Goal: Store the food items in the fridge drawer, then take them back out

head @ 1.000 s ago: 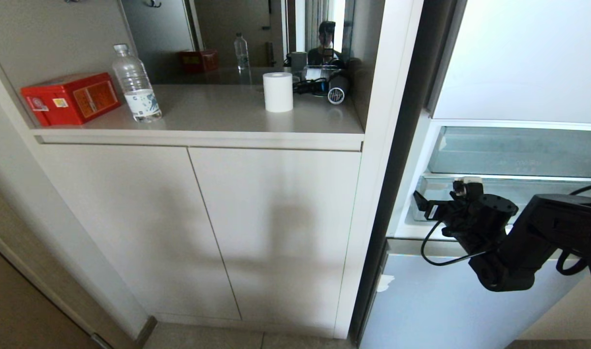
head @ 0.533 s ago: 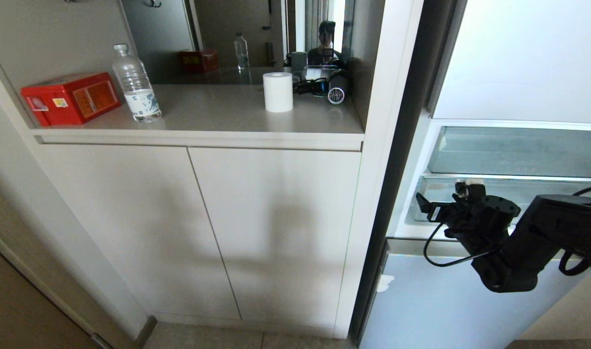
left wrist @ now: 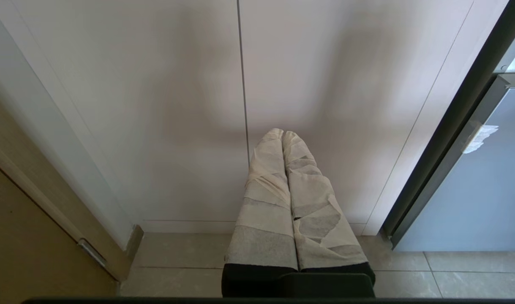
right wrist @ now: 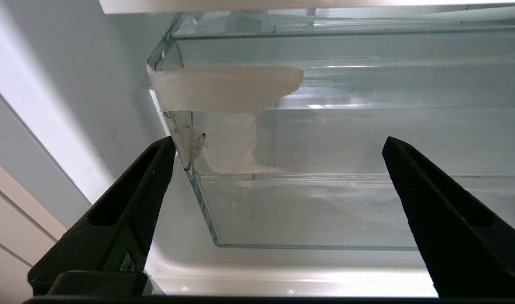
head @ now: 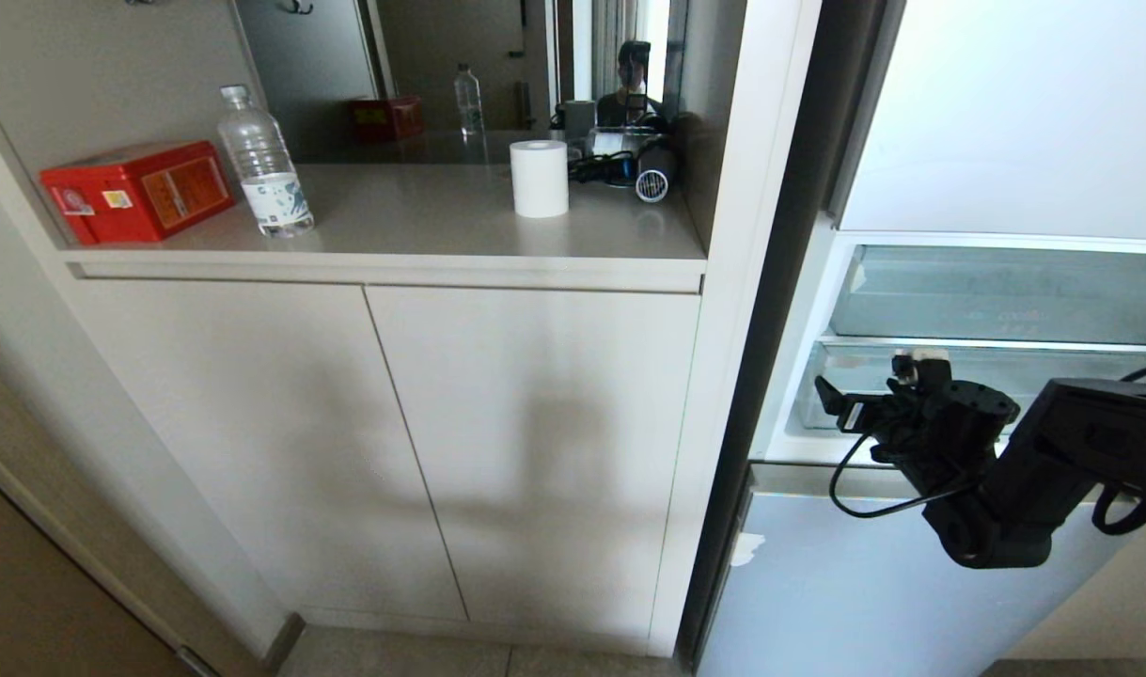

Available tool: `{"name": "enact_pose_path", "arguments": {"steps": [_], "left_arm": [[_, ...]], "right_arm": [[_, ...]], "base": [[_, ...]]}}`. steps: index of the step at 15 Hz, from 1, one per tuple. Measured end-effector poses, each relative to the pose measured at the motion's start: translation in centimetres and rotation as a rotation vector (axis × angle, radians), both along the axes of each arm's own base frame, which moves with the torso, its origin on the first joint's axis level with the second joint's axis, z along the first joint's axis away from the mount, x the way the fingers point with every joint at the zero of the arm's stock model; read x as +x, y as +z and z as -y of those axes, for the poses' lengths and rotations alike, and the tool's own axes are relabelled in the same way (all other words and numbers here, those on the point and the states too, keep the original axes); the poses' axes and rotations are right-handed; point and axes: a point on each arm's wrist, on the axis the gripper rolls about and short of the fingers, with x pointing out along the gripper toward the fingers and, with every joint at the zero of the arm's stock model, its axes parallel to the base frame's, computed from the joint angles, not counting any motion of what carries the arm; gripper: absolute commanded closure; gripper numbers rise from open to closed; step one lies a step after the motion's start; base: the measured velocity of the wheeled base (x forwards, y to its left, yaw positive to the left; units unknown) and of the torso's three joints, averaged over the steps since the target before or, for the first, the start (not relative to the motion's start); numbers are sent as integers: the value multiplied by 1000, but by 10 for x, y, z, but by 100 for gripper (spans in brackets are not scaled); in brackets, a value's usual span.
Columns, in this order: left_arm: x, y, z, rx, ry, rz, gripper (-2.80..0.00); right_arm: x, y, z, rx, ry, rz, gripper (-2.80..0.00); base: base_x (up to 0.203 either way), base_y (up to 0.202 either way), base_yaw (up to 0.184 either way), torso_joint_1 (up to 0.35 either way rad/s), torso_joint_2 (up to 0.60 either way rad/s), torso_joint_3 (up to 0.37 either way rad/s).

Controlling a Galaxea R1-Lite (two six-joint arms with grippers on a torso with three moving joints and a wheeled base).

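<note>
- Since a second ago our right gripper (head: 840,400) has drifted slightly rightward and a touch lower against the fridge; the cabinet and counter have held their place, so the camera has not moved.
- Nearest to us, that right gripper hangs with its black fingers (right wrist: 126,211) spread wide and nothing between them, pointing into the open fridge.
- Just past its tips lies the clear tray (right wrist: 308,211), which looks empty; its long axis runs side to side across the gripper's line of approach, and a scrap of white tape (right wrist: 223,86) clings to its near corner.
- That tray is the fridge drawer (head: 864,583), and the gripper stands level with it; the pale blue glossy front below is the fridge's lower door. We judge the coming move must stay at the drawer's height, going slightly left.
- Our left gripper (left wrist: 282,137) is parked well to the cabinet side of the drawer, wrapped fingers pressed together, facing the cabinet doors (left wrist: 177,105); the right arm is clearly the nearer one.
- The food items are nowhere in view; they do not seem to be inside the drawer.
- Farthest from the drawer, the counter (head: 422,226) carries a water bottle (head: 262,169), a red box (head: 140,188) and a paper roll (head: 539,179).
</note>
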Motion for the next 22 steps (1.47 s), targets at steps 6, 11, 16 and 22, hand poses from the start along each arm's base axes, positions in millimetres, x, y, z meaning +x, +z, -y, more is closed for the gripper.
{"name": "enact_pose_path", "arguments": {"steps": [6,11,16,22], "left_arm": [[0,0,0,0,0,0,0],[0,0,0,0,0,0,0],[0,0,0,0,0,0,0],[0,0,0,0,0,0,0]], "right_arm": [[-1,1,-5,0,12,4,-280],[-1,2,-20,0,47,4,-280],[1,2,-25,1,55,10,-280],[2,3,-30,-4,69,14,0]], "base": [[0,0,0,0,0,0],[0,0,0,0,0,0],[0,0,0,0,0,0],[0,0,0,0,0,0]]}}
